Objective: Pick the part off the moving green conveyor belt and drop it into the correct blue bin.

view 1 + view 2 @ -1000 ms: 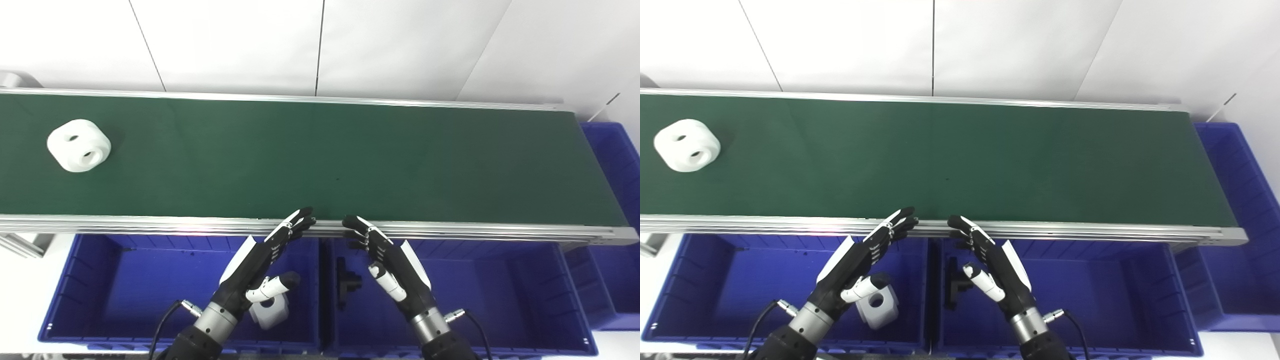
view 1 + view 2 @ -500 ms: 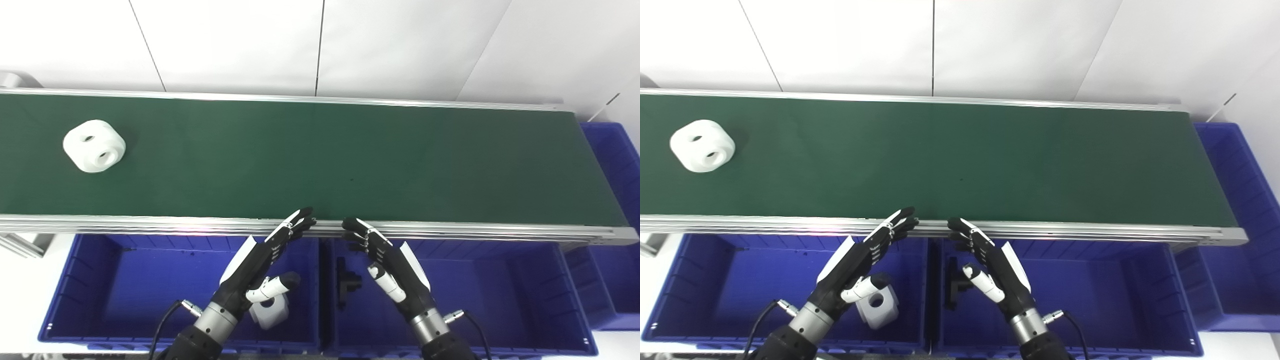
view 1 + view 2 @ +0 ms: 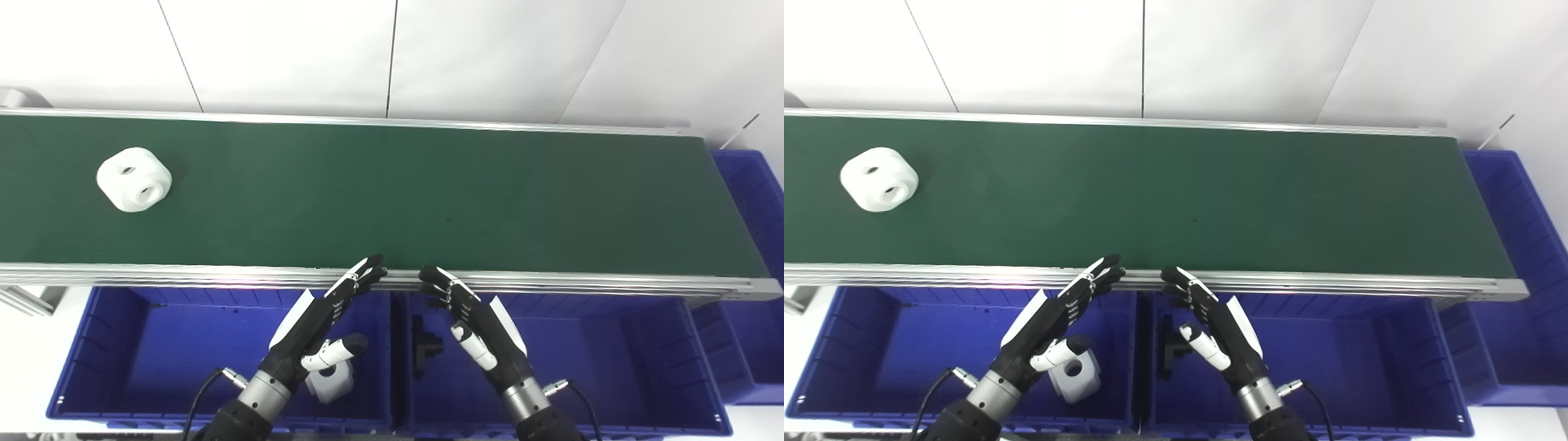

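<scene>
A white rounded part with two holes (image 3: 134, 179) lies on the green conveyor belt (image 3: 392, 190) at the far left. My left hand (image 3: 318, 318) is open and empty over the left blue bin (image 3: 153, 343), fingertips at the belt's near rail. My right hand (image 3: 474, 318) is open and empty over the middle blue bin (image 3: 612, 355), fingertips also at the rail. Both hands are far right of the part.
A white part (image 3: 331, 381) lies in the left bin under my left hand. A black part (image 3: 425, 346) lies in the middle bin. A third blue bin (image 3: 756, 257) stands at the belt's right end. A white wall is behind the belt.
The white part has moved to the right along the belt. Both hands have stayed where they were.
</scene>
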`<state>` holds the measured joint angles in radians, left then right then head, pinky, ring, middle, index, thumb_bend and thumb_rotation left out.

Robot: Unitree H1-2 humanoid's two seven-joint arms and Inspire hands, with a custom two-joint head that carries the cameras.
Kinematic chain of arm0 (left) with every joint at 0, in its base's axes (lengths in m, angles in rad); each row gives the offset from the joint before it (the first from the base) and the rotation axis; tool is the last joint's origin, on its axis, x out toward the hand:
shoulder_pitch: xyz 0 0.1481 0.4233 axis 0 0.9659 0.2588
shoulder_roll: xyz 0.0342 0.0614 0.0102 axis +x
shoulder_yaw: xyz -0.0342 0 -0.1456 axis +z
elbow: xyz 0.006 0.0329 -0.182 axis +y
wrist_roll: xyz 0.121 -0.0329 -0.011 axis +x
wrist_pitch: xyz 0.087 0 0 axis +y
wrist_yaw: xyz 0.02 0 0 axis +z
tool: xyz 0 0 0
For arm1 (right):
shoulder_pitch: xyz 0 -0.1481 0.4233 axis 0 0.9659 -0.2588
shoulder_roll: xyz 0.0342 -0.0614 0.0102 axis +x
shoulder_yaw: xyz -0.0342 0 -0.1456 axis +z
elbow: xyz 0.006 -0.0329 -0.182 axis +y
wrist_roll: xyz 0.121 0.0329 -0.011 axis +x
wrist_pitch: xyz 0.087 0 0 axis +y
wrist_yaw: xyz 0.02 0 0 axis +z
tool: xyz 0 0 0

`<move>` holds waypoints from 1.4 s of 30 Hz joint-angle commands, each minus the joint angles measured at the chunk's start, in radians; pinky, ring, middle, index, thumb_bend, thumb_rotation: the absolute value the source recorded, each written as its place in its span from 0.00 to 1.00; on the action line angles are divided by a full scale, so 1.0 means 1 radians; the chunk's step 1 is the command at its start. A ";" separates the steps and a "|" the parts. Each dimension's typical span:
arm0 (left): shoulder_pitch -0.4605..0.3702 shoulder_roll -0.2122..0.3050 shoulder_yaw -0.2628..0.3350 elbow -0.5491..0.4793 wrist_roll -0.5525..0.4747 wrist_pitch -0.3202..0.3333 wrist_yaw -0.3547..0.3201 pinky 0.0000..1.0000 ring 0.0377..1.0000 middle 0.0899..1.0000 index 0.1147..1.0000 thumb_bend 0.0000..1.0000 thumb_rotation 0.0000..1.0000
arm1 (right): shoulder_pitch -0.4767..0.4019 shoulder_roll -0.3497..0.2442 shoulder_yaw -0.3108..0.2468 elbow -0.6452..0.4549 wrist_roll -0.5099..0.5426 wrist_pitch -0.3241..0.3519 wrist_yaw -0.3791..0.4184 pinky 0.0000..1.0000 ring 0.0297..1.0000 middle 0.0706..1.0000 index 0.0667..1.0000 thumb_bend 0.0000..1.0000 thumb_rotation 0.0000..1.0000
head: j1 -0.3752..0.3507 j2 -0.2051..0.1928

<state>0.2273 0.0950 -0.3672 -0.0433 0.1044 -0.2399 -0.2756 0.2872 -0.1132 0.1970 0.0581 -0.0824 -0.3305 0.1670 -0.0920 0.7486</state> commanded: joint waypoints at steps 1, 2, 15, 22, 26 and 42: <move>-0.005 0.001 -0.001 -0.010 -0.007 -0.039 0.000 0.94 0.93 0.91 0.94 0.80 0.86 | -0.006 0.000 0.001 -0.028 0.012 -0.055 0.003 0.79 0.84 0.87 0.87 0.86 0.96 | 0.002 -0.002; -0.005 0.000 0.000 -0.008 -0.005 -0.042 0.001 0.94 0.93 0.91 0.94 0.80 0.86 | -0.007 -0.001 0.002 -0.024 0.013 -0.059 0.003 0.79 0.84 0.87 0.87 0.86 0.96 | 0.003 -0.003; -0.007 -0.001 0.002 0.002 -0.004 -0.053 0.003 0.92 0.92 0.91 0.94 0.81 0.86 | -0.005 0.000 0.001 -0.022 0.021 -0.057 0.005 0.79 0.84 0.88 0.88 0.88 0.96 | 0.004 -0.005; -0.004 -0.004 0.000 0.016 0.013 -0.069 0.009 0.91 0.92 0.91 0.94 0.81 0.86 | -0.006 -0.002 0.001 0.002 0.021 -0.082 0.005 0.78 0.84 0.87 0.88 0.87 0.95 | 0.018 -0.046; 0.000 -0.011 -0.002 0.063 0.023 -0.111 0.019 0.90 0.92 0.90 0.93 0.81 0.85 | -0.005 -0.005 0.001 0.049 0.028 -0.120 0.007 0.78 0.84 0.87 0.87 0.87 0.94 | 0.043 -0.132; -0.054 -0.041 -0.006 0.242 0.089 -0.199 0.057 0.82 0.88 0.86 0.88 0.86 0.82 | -0.064 -0.020 -0.011 0.211 0.063 -0.139 0.004 0.73 0.80 0.84 0.84 0.94 0.92 | 0.143 -0.296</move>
<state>0.1881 0.0624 -0.3677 0.2063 0.1862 -0.3991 -0.2303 0.2307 -0.1269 0.1934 0.2798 -0.0384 -0.4115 0.1665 0.0506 0.4525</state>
